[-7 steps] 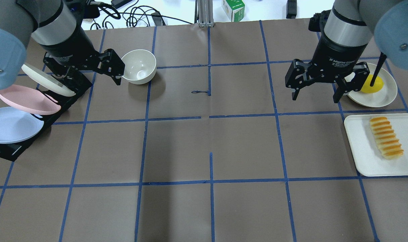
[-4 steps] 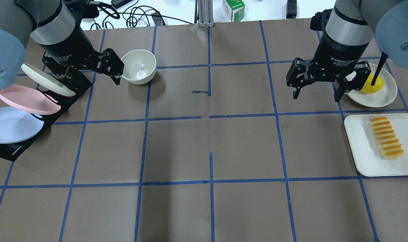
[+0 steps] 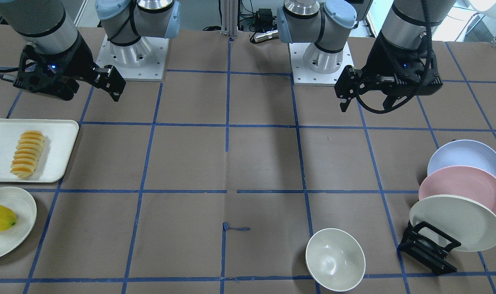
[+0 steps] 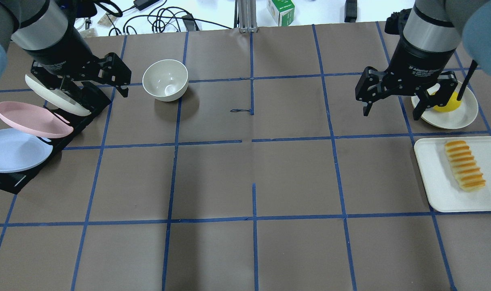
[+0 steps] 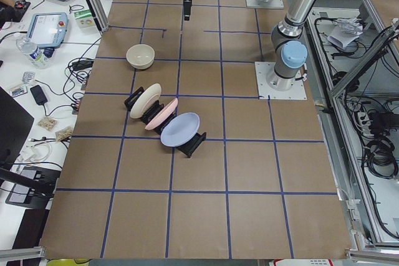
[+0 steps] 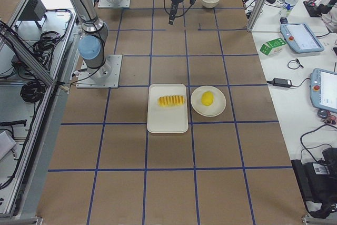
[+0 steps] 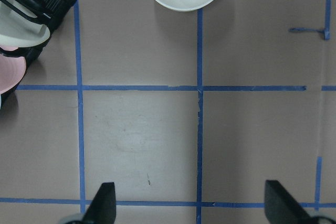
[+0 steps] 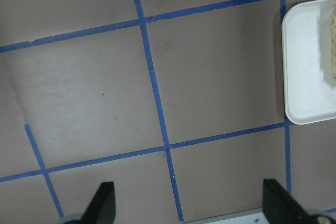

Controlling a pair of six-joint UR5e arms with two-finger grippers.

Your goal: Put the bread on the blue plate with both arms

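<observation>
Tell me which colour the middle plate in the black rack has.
Pale pink. The middle plate in the rack shows best in the exterior front-facing view.

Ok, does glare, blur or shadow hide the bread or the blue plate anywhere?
Overhead: even light, bread and blue plate both sharp. Front-facing: only soft shadows on the table. Right wrist: bread cropped at the frame edge, slightly soft.

Overhead and front views face each other across the table (image 4: 294, 178); wrist cameras look down.
</observation>
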